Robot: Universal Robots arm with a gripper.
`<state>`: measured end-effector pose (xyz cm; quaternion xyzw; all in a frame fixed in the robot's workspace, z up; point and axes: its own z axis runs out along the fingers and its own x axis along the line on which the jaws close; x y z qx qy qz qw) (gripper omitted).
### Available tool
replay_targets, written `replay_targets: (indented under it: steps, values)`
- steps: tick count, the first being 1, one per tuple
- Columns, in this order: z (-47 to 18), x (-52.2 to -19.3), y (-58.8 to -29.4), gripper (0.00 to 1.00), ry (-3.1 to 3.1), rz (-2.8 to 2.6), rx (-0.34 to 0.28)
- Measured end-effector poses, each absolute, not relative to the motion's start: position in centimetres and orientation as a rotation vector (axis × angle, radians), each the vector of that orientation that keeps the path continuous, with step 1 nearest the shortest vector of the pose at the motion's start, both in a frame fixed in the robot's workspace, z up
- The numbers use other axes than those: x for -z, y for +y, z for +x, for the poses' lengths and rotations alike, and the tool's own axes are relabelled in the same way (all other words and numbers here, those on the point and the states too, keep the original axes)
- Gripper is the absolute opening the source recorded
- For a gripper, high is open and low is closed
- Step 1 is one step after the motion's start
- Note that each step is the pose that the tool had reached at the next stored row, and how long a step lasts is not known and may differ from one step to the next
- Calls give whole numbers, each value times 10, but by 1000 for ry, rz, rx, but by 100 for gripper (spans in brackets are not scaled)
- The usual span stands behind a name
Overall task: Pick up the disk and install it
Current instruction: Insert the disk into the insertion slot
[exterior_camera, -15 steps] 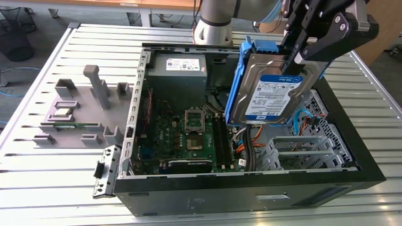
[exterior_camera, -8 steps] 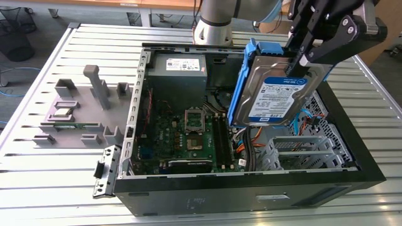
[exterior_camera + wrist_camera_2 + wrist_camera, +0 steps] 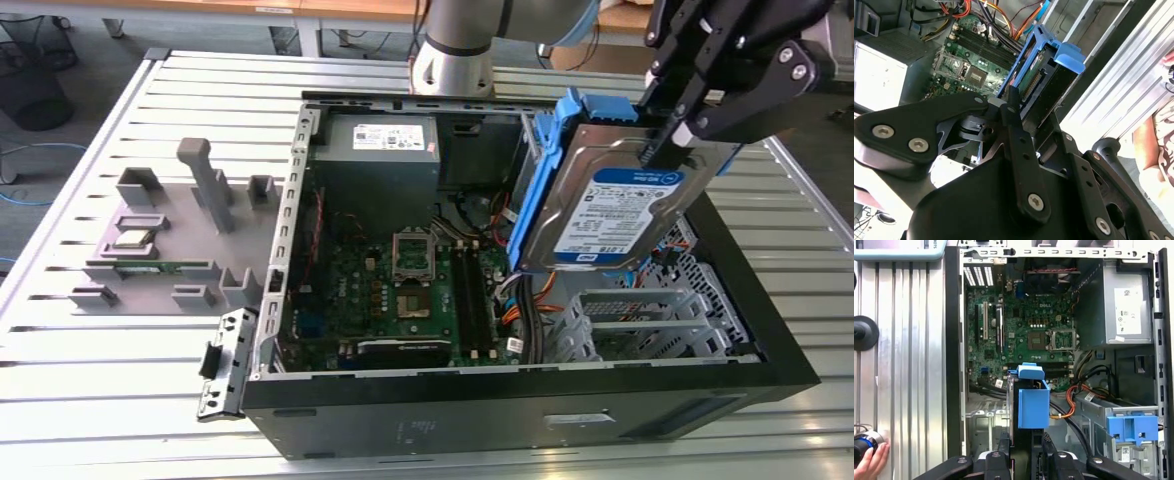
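An open desktop computer case [image 3: 534,400] is seen lying on its side on a slatted metal tabletop [image 3: 120,340], with the motherboard [image 3: 400,280] exposed and a grey power-supply box [image 3: 380,145] set in the far corner.

The disk [image 3: 617,215] – a silver hard drive with a white-and-blue label, clipped in a blue plastic bracket – is held in the air above the case, toward the exterior view's right. It is carried on end and tilted, with its label turned to the exterior camera. The jaws are closed on its upper end, one black finger pressed to each broad face. The disk is not seated in any bay.

Below and just beside its lower end, a bundle of coloured cables [image 3: 523,300] and a perforated metal drive cage [image 3: 641,320] are visible. In the first wrist view the disk [image 3: 1033,400] is seen edge-on over the cables beside the motherboard, and a lone blue bracket [image 3: 1131,427] is mounted on a metal cage nearby. In the second wrist view the disk [image 3: 1046,85] is shown end-on past the black linkages.

The arm's base [image 3: 461,40] stands behind the case. At the exterior view's left, a grey fixture [image 3: 160,230] holding small parts rests on the tabletop, well apart from the disk. A person's hand [image 3: 871,462] is seen on the tabletop in the first wrist view.
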<state>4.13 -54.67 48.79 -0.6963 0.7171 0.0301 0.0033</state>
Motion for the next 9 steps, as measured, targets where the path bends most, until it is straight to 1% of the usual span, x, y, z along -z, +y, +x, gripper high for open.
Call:
replay_targets:
  steps: [9]
  values:
    - [52, -488, -559, 35, 2248, -2183, -94]
